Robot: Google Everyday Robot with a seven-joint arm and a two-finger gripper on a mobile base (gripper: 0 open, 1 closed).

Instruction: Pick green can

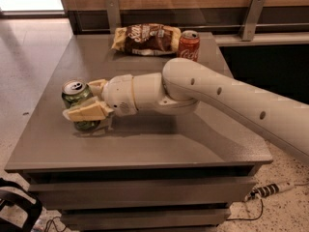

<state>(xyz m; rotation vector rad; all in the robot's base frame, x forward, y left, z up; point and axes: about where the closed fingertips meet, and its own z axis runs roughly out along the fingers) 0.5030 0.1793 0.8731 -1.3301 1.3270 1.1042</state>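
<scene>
The green can [74, 94], pale green with a silver top, stands upright near the left edge of the grey table [159, 144]. My gripper [79, 99] reaches in from the right on the white arm [203, 88] and straddles the can. The near finger [89, 111] lies across the can's lower front. The far finger [96, 84] sits behind its upper right side. The fingers are still closing on the can, and its base rests on the table.
A brown chip bag [146, 38] and a red Coca-Cola can [188, 45] sit at the table's far edge. Behind them is a wall ledge with metal brackets. A power strip [270, 190] lies on the floor at the right, and a black object [17, 207] at the lower left.
</scene>
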